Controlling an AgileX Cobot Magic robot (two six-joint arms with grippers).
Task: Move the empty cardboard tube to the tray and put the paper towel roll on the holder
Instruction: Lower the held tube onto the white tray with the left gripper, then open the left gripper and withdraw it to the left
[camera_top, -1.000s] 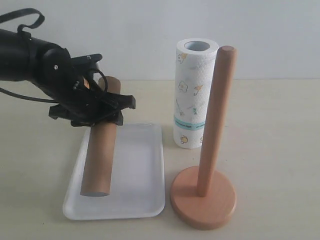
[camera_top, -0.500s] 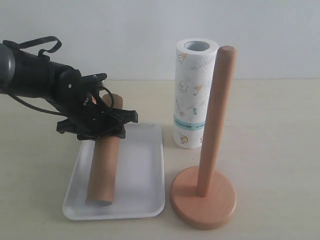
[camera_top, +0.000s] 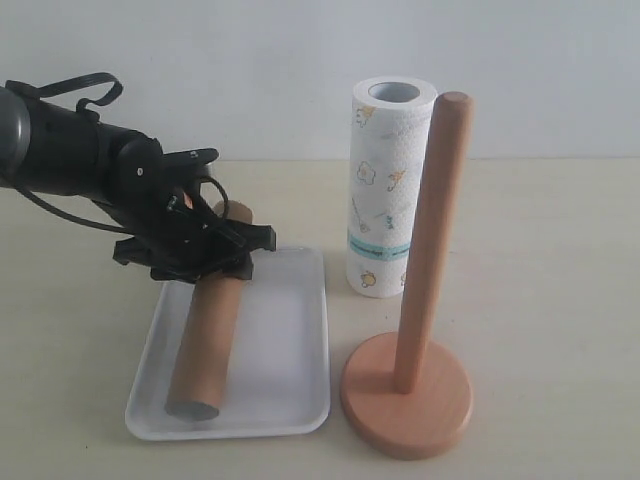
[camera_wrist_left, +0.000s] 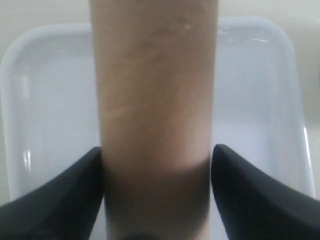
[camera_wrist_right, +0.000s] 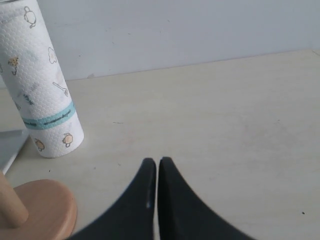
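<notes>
On beige tabletop (camera_top: 560, 250), white wall (camera_top: 250, 70) behind: left gripper (camera_wrist_left: 157, 167) astride tube (camera_top: 205, 340), grip unclear; right gripper (camera_wrist_right: 158, 165) closed.

The left gripper (camera_top: 197, 250) covers the far stretch of the empty cardboard tube (camera_top: 203, 340); whether its fingers (camera_wrist_left: 55, 200) press it is unclear. The right wrist view's edge cuts off the holder (camera_wrist_right: 40, 205).

Lab setup: pale tabletop (camera_top: 560, 300), plain white wall (camera_top: 250, 60)
</notes>
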